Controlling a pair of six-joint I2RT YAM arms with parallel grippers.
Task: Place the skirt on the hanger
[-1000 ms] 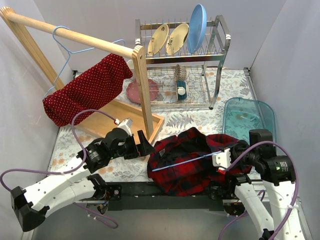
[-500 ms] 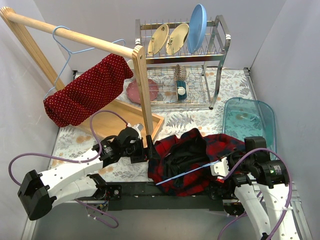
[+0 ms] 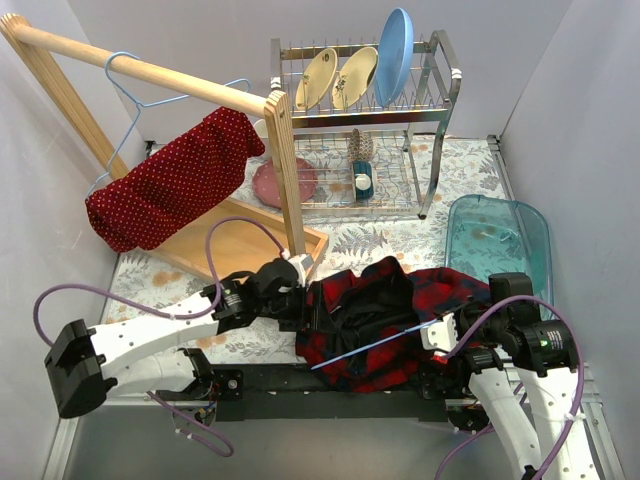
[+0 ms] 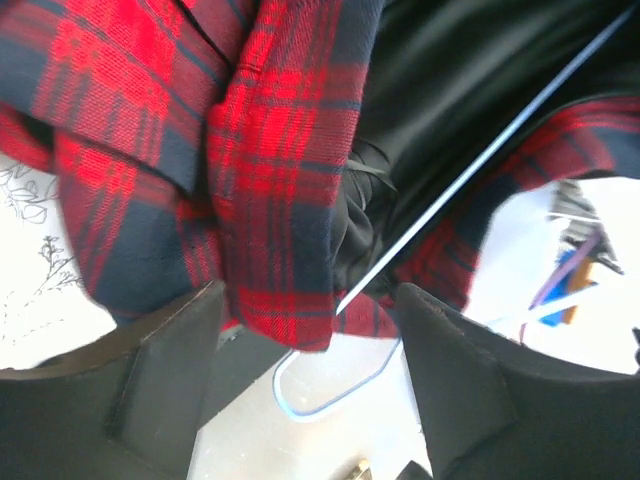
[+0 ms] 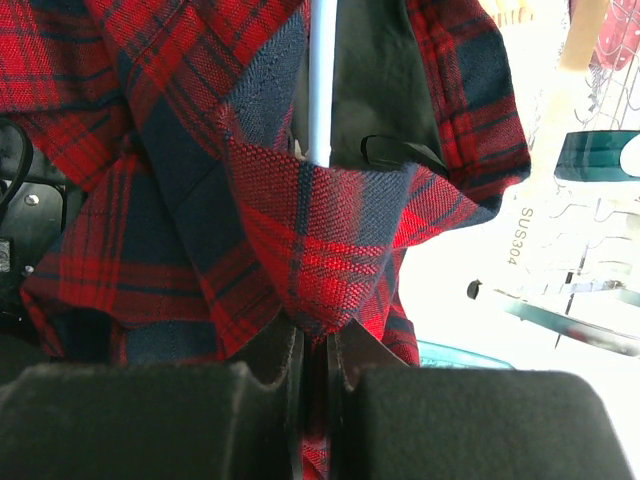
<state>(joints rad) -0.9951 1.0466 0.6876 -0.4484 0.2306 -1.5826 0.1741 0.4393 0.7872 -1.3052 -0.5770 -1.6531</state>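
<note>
Red dotted cloth hangs at far left, draped over the lower part of the light-blue hanger, whose hook sits on the wooden rail. We see its low end hanging just above the table, next to the wooden tray.

Near the front edge lies a crumpled plaid skirt, w/ a second hanger as a thin pale wire running across it toward the R side.

L gripper is at the skirt's left edge. Its jaws are spread, w/ a fold of plaid cloth and the wire's curved end between them. We can't tell if either finger touches the cloth.

R gripper is at the skirt's right edge, jaws pressed nearly together and pinching a fold of the plaid. The wire runs straight up from that fold in the wrist view; whether it's also in the pinch, we can't tell.

Dish rack w/ plates stands at the back, and a clear teal lid is on the right.
</note>
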